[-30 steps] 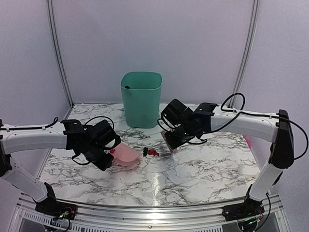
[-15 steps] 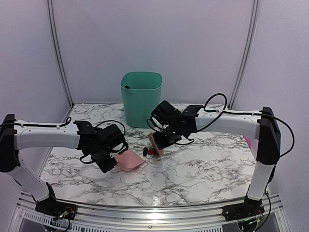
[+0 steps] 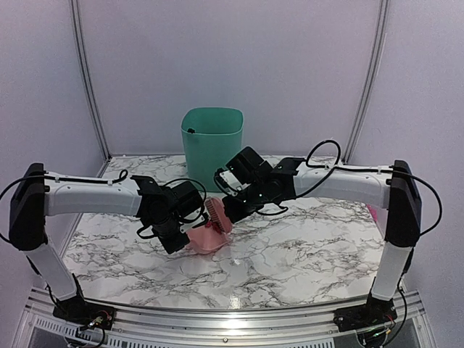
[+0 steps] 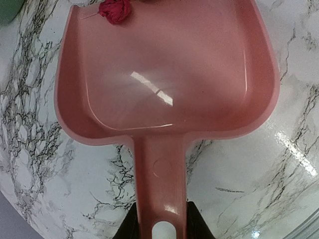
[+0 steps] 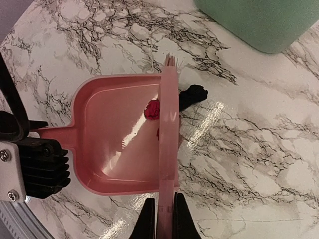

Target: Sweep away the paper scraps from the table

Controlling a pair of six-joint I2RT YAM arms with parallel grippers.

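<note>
The pink dustpan lies flat on the table, a little left of centre. Its handle is pinched in the left end effector, the fingers set narrow on either side of it. The right end effector is clamped tight on the pink brush, which lies along the pan's open mouth.

Of the paper scraps, a red one sits inside the pan, right against the brush and near one corner of the lip. A black one lies on the marble just outside the mouth, on the brush's far side, between it and the green bin.

The bin stands behind the pan — near it, not touching — close to the back of the table. The curved metal rail along the front edge is well apart from the pan, and a broad stretch of veined white marble runs from the brush out to the right edge. The two arms meet over the middle, so the room to move is mostly rightward and forward. The top is glossy and throws back the light. Pale wall panels with metal posts close in the back and sides.
</note>
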